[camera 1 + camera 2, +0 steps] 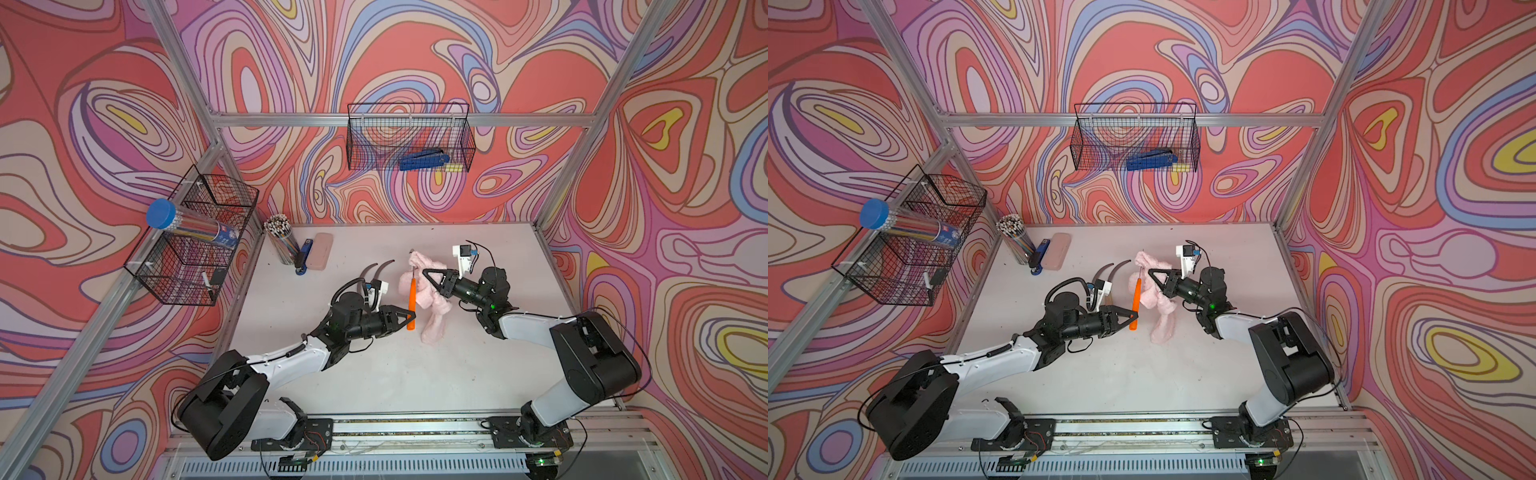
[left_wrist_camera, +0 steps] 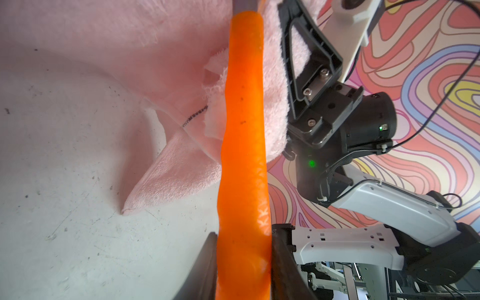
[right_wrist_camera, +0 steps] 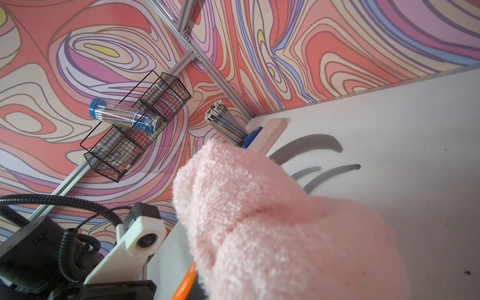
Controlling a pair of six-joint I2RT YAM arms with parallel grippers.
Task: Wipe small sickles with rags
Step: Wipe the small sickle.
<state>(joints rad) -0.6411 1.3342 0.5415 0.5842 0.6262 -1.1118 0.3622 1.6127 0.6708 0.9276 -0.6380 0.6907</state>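
Note:
My left gripper (image 1: 409, 316) (image 1: 1133, 318) (image 2: 244, 259) is shut on the lower end of the orange-handled sickle (image 1: 412, 297) (image 1: 1136, 296) (image 2: 242, 155), held above the table. The pink rag (image 1: 432, 309) (image 1: 1163, 320) (image 2: 130, 31) (image 3: 272, 220) is bunched over the sickle's blade and hides most of it. My right gripper (image 1: 428, 275) (image 1: 1154, 274) is shut on the rag beside the handle's top; cloth hides its jaws in the right wrist view. Two more sickles lie behind my left wrist, showing only dark blades (image 1: 368, 272) (image 1: 385, 269) (image 1: 1102, 272) (image 3: 309, 145).
A pink case (image 1: 320, 251), a blue stapler (image 1: 303, 257) and a cup of pencils (image 1: 282, 241) stand at the table's back left corner. A wire basket (image 1: 195, 266) on the left wall holds a blue-capped tube (image 1: 187, 226). Another basket (image 1: 409, 137) hangs on the back wall.

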